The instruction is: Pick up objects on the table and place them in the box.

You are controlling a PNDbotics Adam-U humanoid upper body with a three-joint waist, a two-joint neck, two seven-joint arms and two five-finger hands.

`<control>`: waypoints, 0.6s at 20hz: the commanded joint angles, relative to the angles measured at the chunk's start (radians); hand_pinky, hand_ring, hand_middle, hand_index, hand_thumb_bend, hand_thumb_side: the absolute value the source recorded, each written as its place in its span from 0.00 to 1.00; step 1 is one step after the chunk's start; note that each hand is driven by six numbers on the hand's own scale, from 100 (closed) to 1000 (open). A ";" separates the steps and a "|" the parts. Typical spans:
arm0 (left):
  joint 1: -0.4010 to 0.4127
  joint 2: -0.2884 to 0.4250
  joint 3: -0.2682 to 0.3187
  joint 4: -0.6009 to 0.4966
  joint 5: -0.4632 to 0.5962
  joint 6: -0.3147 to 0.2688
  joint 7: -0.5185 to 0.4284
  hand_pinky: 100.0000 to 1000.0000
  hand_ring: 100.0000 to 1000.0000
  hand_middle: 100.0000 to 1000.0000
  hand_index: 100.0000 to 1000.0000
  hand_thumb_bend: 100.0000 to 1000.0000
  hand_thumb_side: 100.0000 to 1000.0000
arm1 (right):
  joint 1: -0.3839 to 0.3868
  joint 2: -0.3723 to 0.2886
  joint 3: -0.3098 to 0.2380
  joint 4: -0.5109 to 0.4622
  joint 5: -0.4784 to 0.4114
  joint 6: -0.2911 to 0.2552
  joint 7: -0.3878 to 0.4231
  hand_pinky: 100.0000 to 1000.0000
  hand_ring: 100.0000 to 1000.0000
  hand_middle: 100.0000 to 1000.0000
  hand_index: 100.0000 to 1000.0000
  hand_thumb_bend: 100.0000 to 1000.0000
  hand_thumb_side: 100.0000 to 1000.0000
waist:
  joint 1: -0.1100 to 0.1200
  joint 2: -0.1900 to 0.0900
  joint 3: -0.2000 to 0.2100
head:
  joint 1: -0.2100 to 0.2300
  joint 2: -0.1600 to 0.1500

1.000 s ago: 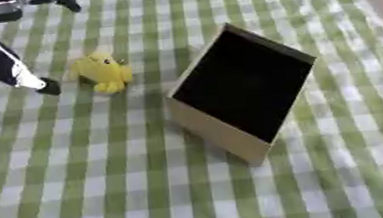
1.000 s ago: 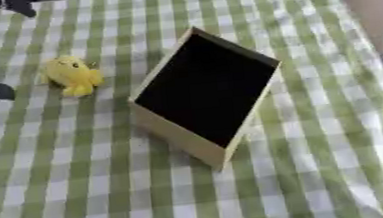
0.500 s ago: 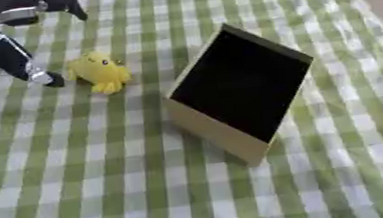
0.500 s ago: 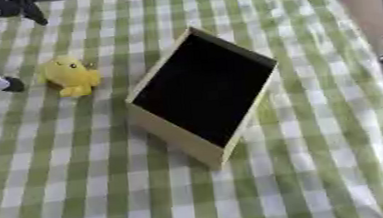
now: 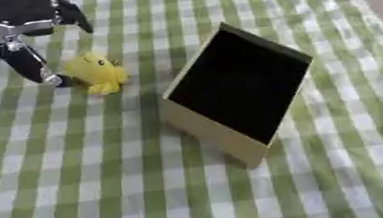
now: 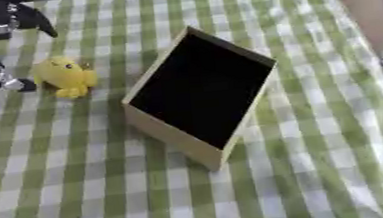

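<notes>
While the yellow toy (image 5: 95,73) lies on the checked tabletop (image 5: 79,182) at far left, the left robot hand (image 5: 22,44) sits just beside it, fingers spread wide, apparently positioned to grasp. To its right, the box (image 5: 233,89) stands tilted, open side up, ready for loading.

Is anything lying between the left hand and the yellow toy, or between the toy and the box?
Nothing visible. The left hand is right beside the yellow toy, one finger reaching its left side. Only bare checked cloth lies between the toy and the box, whose opening faces up.
</notes>
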 commanded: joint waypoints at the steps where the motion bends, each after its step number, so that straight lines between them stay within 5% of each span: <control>1: -0.030 -0.002 0.021 0.034 -0.019 0.004 0.006 0.69 0.80 0.79 0.87 0.48 0.11 | -0.014 -0.008 -0.008 -0.020 -0.005 -0.001 -0.001 0.75 0.70 0.68 0.86 0.00 0.94 | 0.002 -0.016 -0.003 | 0.005 -0.011; 8: -0.034 -0.025 0.037 0.087 -0.064 0.010 0.029 0.68 0.80 0.80 0.87 0.40 0.04 | -0.015 -0.003 -0.010 -0.020 -0.009 -0.003 -0.003 0.75 0.70 0.68 0.86 0.00 0.94 | 0.001 -0.009 -0.010 | 0.014 -0.019; 12: -0.038 -0.039 0.054 0.121 -0.106 0.016 0.052 0.66 0.80 0.80 0.86 0.27 0.00 | -0.014 -0.001 -0.012 -0.020 -0.011 -0.002 -0.003 0.75 0.70 0.68 0.86 0.00 0.95 | -0.001 -0.003 -0.016 | 0.017 -0.024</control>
